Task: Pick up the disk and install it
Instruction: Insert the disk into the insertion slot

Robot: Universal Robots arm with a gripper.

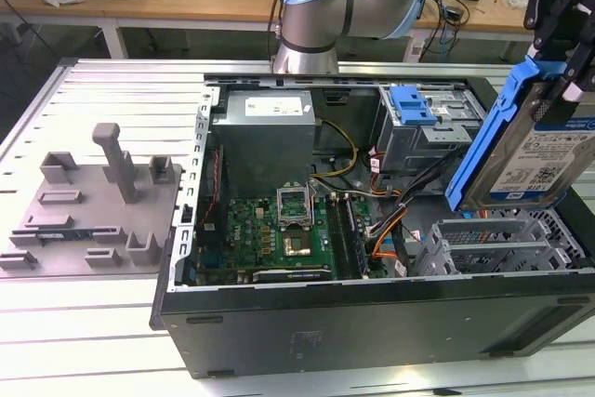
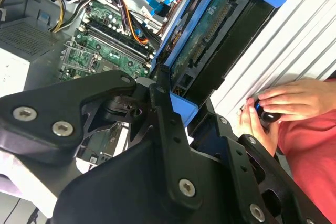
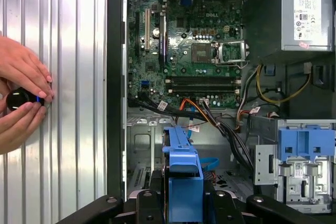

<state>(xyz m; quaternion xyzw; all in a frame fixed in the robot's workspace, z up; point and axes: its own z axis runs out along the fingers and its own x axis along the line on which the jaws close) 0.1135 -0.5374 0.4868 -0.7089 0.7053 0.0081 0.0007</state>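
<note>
End effector point(image 1: 558, 76) is up over the open case, black linkage fingers closed tight on the disk point(image 1: 535, 151), the flat rectangular silver hard drive with a white-and-blue label in a bright blue plastic carrier frame. It grips the drive by its upper end and the rest hangs free below the fingers, touching nothing. The long axis runs steeply downward, leaning so the lower end swings toward the exterior view's left. The label face is turned to the exterior camera.

In the second wrist view, the disk point(image 2: 210, 30) shows its green circuit-board underside, reaching straight out from the end effector point(image 2: 176, 106). In the first wrist view the disk point(image 3: 184, 174) is edge-on, a blue rail pointing away from the end effector point(image 3: 184, 205).

Right below the end effector lies the black computer tower case point(image 1: 372, 327), on its side with the panel off. The green motherboard point(image 1: 279, 230) and grey power supply box point(image 1: 270, 137) sit further off inside it. Beyond the hanging drive stands the metal drive cage with a smaller blue plastic latch piece point(image 1: 414, 104).

Off to the side, past the case wall, a person's hands point(image 3: 21, 103) pinch a small round black object point(image 3: 17, 99) on the ribbed metal table point(image 3: 73, 77).
</note>
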